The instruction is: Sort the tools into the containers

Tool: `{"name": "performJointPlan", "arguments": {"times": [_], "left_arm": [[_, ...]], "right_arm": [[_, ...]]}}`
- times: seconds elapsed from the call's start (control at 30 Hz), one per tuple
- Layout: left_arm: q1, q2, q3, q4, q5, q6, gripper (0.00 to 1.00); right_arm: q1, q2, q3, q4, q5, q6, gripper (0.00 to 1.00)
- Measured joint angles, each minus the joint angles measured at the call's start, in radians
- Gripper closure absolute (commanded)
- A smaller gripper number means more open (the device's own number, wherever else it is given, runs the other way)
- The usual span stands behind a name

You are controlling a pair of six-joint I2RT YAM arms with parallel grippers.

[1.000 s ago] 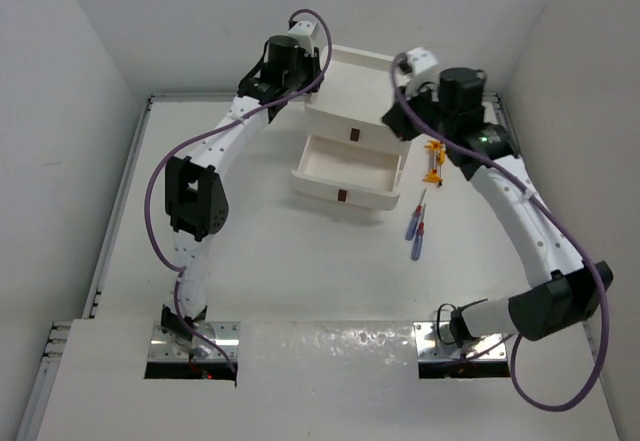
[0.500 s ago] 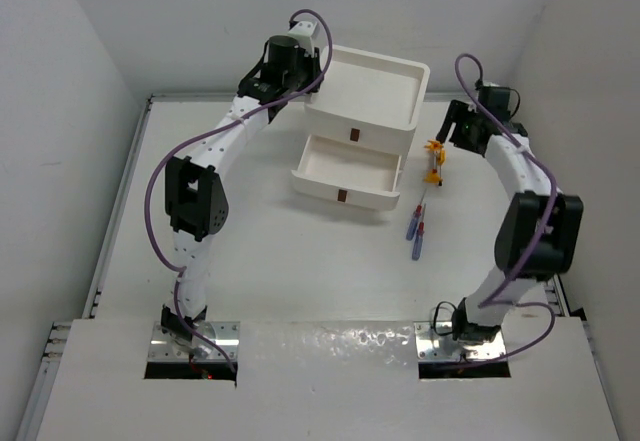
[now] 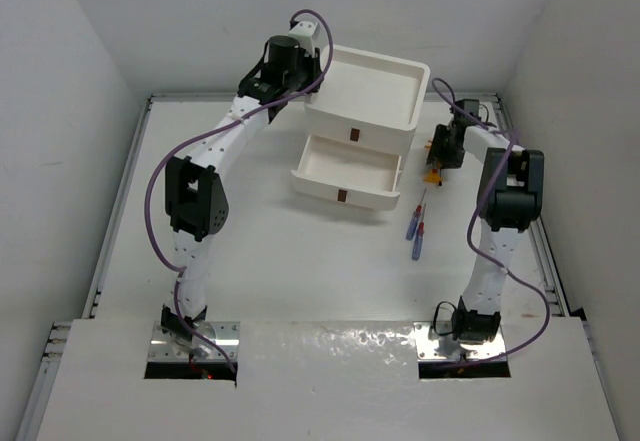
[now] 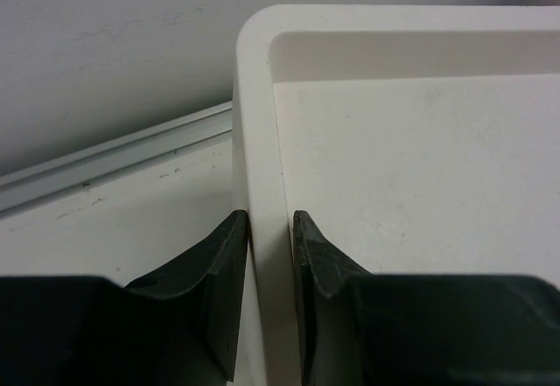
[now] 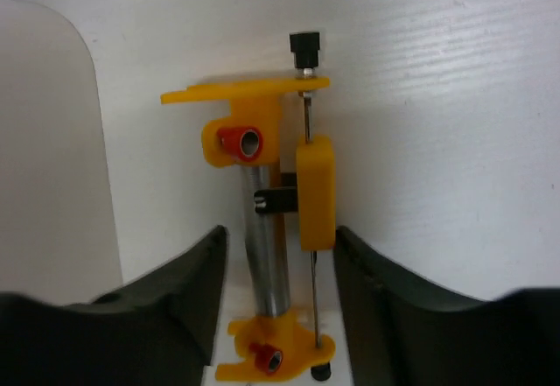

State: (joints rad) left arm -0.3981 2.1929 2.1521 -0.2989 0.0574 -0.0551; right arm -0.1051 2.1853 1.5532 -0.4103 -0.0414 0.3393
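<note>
The white drawer unit (image 3: pixel 418 91) stands at the back, its middle drawer (image 3: pixel 345 164) pulled out; I see nothing in it. My left gripper (image 3: pixel 310 69) (image 4: pixel 269 221) is shut on the left rim (image 4: pixel 258 141) of the unit's tray-like top. An orange-yellow tool (image 3: pixel 432 173) (image 5: pixel 315 189) with a metal tube lies on the table right of the unit. My right gripper (image 3: pixel 441 148) (image 5: pixel 280 233) stands open, its jaws on either side of this tool with gaps showing. Two blue-purple-handled screwdrivers (image 3: pixel 415 229) lie nearer the front.
The drawer unit's side wall (image 5: pixel 52 158) is close on the left of the right gripper. A metal rail (image 4: pixel 114 154) runs along the table's back edge, and white walls enclose the table.
The right arm has swung away from the drawer unit's right side, out and down over the orange-yellow tool, with its jaws wider. The left arm has not moved.
</note>
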Motion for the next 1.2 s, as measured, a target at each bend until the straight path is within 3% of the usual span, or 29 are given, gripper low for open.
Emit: {"name": "performJointPlan", "arguments": {"times": [0.17, 0.23, 0.47, 0.73, 0.87, 0.97, 1.07, 1.2], "left_arm": [[0.000, 0.000, 0.000, 0.000, -0.003, 0.002, 1.00], [0.000, 0.000, 0.000, 0.000, -0.004, 0.002, 1.00], [0.000, 0.000, 0.000, 0.000, -0.005, 0.002, 1.00], [0.000, 0.000, 0.001, -0.001, -0.004, 0.002, 1.00], [0.000, 0.001, 0.002, -0.002, -0.002, 0.001, 1.00], [0.000, 0.001, 0.002, -0.001, -0.002, -0.001, 1.00], [0.000, 0.001, 0.002, -0.001, -0.002, -0.002, 1.00], [0.000, 0.001, 0.000, 0.000, -0.003, -0.002, 1.00]], "right_arm": [[0.000, -0.027, -0.061, 0.055, 0.016, -0.001, 0.94], [0.000, -0.046, -0.084, 0.060, 0.033, -0.011, 1.00], [0.000, -0.221, -0.167, 0.038, 0.078, -0.082, 1.00], [0.019, -0.732, -0.319, 0.212, 0.069, -0.164, 1.00], [0.169, -0.916, -0.348, 0.336, -0.026, -0.292, 1.00], [0.361, -0.924, -0.312, 0.350, -0.157, -0.420, 1.00], [0.528, -0.828, -0.241, 0.289, -0.240, -0.550, 1.00], [0.639, -0.613, -0.101, 0.105, -0.203, -0.716, 0.99]]}}
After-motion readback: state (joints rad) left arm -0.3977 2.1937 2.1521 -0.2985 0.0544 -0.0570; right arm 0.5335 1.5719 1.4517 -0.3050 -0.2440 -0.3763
